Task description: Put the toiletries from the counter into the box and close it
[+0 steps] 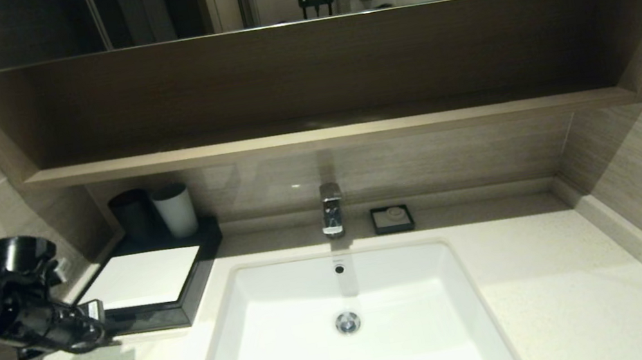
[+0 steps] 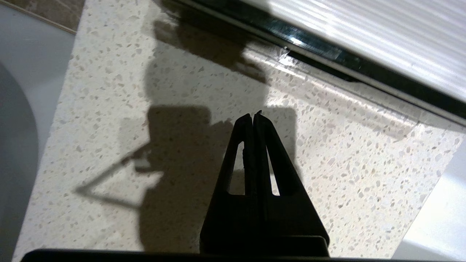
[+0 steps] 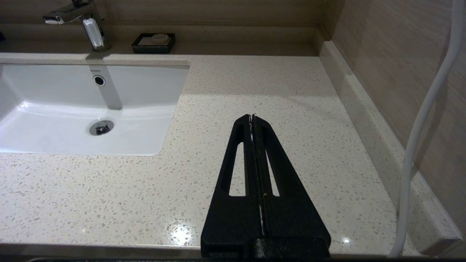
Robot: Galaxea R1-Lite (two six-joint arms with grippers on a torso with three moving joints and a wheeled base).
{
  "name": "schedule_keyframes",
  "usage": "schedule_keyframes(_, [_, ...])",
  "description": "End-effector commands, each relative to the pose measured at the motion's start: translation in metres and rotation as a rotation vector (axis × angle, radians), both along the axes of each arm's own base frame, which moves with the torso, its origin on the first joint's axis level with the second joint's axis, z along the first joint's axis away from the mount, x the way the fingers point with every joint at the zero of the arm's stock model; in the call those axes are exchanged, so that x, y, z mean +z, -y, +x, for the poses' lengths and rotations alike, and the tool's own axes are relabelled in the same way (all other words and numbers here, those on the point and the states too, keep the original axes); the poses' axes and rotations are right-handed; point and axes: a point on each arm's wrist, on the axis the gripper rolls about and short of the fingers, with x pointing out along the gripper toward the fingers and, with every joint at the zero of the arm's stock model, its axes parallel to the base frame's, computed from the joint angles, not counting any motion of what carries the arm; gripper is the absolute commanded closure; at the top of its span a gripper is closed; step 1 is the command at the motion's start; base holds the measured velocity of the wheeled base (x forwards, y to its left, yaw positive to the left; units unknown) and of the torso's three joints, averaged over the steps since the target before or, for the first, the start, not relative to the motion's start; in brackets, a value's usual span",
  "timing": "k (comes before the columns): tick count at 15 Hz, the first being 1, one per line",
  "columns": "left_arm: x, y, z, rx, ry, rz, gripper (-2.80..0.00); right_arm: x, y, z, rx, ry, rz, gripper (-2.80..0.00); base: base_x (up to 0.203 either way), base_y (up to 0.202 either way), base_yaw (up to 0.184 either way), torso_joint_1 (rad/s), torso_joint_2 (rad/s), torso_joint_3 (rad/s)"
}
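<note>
The black box (image 1: 188, 300) with its flat white top panel (image 1: 145, 278) sits on the cream speckled counter (image 1: 545, 273) left of the sink; its drawer front looks pushed in. No wrapped toiletries show in any view. My left gripper (image 1: 98, 321) hovers just off the box's front left corner, shut and empty; in the left wrist view (image 2: 253, 116) it is above bare counter, with the box's edge (image 2: 327, 54) beyond it. My right gripper (image 3: 252, 117) is shut and empty above the counter right of the sink; it is out of the head view.
A white sink basin (image 1: 345, 326) with a chrome faucet (image 1: 331, 207) is at the centre. A small black soap dish (image 1: 392, 219) sits behind it. Black and white cups (image 1: 157, 212) stand at the back of the box. A brown shelf (image 1: 326, 133) hangs above. A white cable (image 3: 422, 120) hangs at right.
</note>
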Motion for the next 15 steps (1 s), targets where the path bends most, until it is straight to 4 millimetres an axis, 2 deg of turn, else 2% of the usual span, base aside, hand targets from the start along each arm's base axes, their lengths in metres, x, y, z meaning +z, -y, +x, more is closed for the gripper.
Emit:
schedule_keyframes(1, [0.015,0.001,-0.018,-0.006,0.027,0.018,0.0,0.0,0.0,0.0,0.0,0.0,-0.001,0.0,0.0,0.0,0.0,0.0,0.0,0.0])
schedule_keyframes(9, [0.045,0.01,-0.045,-0.017,0.132,0.041,0.0,0.0,0.0,0.0,0.0,0.0,-0.001,0.0,0.0,0.0,0.0,0.0,0.0,0.0])
schedule_keyframes(11, [0.044,0.018,-0.054,-0.04,0.15,0.039,0.0,0.0,0.0,0.0,0.001,-0.001,-0.001,0.0,0.0,0.0,0.0,0.0,0.0,0.0])
schedule_keyframes(15, [0.052,0.039,-0.059,-0.111,0.328,0.077,0.0,0.0,0.0,0.0,0.0,0.0,-0.001,0.0,0.0,0.0,0.0,0.0,0.0,0.0])
